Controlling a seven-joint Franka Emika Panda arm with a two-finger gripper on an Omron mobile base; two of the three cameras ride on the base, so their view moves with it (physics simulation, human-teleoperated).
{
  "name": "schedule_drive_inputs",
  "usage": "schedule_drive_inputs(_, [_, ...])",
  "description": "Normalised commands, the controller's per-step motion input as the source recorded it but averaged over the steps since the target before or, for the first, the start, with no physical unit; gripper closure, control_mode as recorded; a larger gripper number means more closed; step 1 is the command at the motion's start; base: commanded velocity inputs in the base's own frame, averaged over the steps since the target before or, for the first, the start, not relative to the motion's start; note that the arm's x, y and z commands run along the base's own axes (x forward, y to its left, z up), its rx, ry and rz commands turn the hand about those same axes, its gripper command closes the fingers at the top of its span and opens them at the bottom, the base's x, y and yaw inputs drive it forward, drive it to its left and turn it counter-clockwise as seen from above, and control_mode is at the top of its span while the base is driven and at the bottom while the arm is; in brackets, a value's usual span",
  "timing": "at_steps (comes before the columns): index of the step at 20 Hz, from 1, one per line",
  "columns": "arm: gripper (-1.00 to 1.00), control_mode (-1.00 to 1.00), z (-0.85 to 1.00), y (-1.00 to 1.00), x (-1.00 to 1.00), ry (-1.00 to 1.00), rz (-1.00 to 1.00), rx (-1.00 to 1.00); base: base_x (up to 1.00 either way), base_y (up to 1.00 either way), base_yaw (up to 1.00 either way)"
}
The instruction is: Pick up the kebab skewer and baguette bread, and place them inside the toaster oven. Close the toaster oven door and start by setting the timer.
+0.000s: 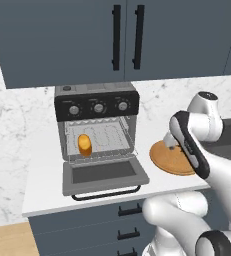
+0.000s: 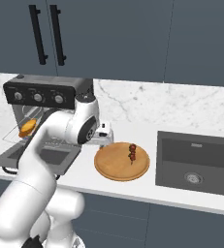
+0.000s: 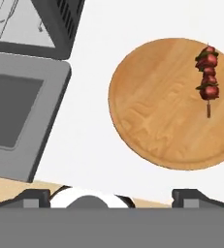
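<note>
**Q:** White counter [image 2: 147, 186] under dark blue cabinets [image 1: 62, 40], marble wall behind. What stands on it, and why is it laid out this way?

**A:** At the left, the toaster oven [image 1: 98, 129] with its door [image 1: 104, 175] dropped flat onto the counter, so the wire rack [image 1: 109, 137] is reachable from the front. Just right of it lies a round wooden plate [image 3: 152, 121], and further right a dark sink [image 2: 196, 164] is set into the counter.

**Q:** What do the containers hold?

**A:** The bread [image 1: 85, 144] sits on the rack inside the oven, toward its left side. The plate carries only the skewer [image 3: 208, 80], lying near the plate's far-right part in the right base view, stick end pointing toward the plate's middle. The sink basin looks bare.

**Q:** Where is the gripper [image 3: 117, 196], and what is its state?

**A:** It hangs above the counter between the oven door and the plate, camera looking down. Its two dark fingertips [image 3: 30, 197] stand well apart with nothing between them: spread and unloaded.

**Q:** How far along is the task, judged from this?

**A:** Probably half the loading is done: bread in, skewer still on the plate. The door is still down and the knobs [image 1: 98, 107] await turning. The thin skewer will likely need a grasp across the meat chunks.
</note>
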Motion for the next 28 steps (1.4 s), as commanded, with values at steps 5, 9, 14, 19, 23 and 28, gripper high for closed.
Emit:
schedule_drive_inputs(5, [-1.0, -1.0, -0.08, -0.99, 0.85, 0.09, 0.15, -0.01, 0.0, 0.0, 0.0])
schedule_drive_inputs(9, [-1.0, -1.0, -0.25, -0.87, 0.55, 0.1, 0.09, -0.04, 0.0, 0.0, 0.0])
schedule_drive_inputs(14, [-1.0, -1.0, -0.54, -0.4, 0.42, 0.12, 0.02, -0.04, 0.0, 0.0, 0.0])
schedule_drive_inputs(19, [-1.0, -1.0, -0.58, 0.0, 0.25, 0.11, 0.0, -0.02, 0.0, 0.0, 0.0])
schedule_drive_inputs(23, [-1.0, -1.0, -0.39, -0.13, 0.37, 0.06, 0.01, 0.0, 0.0, 0.0, 0.0])
schedule_drive_inputs(28, [-1.0, -1.0, -0.35, -0.1, 0.07, 0.01, 0.02, 0.0, 0.0, 0.0, 0.0])
